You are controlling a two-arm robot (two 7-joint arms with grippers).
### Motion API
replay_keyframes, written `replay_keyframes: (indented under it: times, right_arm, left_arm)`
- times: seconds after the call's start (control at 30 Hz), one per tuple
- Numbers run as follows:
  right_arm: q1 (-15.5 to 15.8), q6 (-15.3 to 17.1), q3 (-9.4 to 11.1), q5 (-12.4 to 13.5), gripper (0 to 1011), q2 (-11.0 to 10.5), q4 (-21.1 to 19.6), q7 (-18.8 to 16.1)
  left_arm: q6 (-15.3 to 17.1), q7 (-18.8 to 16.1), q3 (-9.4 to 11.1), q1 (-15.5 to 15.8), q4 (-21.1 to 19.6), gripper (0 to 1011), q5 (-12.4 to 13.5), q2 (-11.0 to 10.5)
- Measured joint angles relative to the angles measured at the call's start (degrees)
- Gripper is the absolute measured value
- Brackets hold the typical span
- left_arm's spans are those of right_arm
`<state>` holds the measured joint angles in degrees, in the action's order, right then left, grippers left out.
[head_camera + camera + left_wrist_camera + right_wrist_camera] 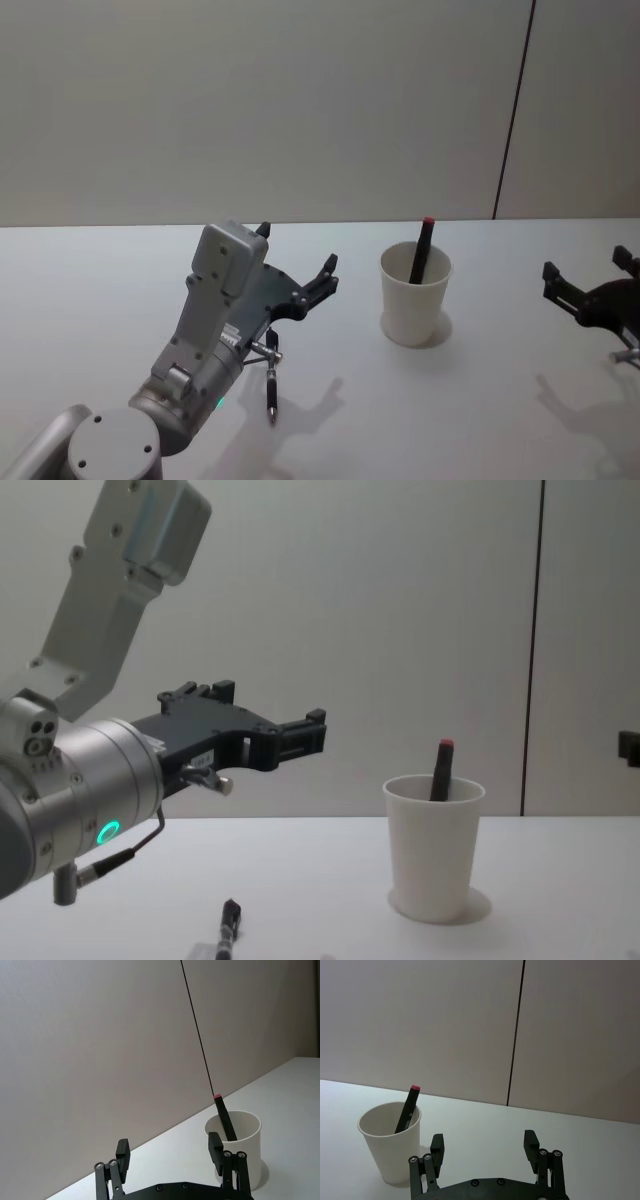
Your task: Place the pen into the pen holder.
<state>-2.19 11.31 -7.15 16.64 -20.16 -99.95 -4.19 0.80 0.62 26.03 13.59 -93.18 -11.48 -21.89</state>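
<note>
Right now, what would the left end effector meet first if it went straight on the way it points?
Probably the back wall: the left end effector aims just beside the pen holder, though a graze is possible; depth unclear.

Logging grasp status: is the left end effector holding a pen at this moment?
No, the left end effector is open with nothing in it; a black pen lies on the table.

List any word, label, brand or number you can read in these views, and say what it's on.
No text can be read in any view.
The pen holder is plain white with no print.
The pen standing in it is dark with a red end and has no legible marking.
The left arm has a small pale patch, perhaps a label, too small to read.
</note>
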Motion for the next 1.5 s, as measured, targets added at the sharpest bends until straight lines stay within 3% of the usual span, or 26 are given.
replay_keyframes:
  times: [0.8, 1.5]
  right_arm:
    - [2.24, 1.11, 1.00, 1.05, 1001, -1.14, -2.35, 0.63]
    - [2.56, 1.29, 1.14, 1.22, 1001, -1.29, -2.69, 0.73]
  left_arm:
    - [0.24, 0.03, -0.08, 0.05, 0.04, 1003, 0.01, 0.12]
    - [4.52, 0.05, -0.59, 0.63, -0.06, 1003, 1.68, 0.76]
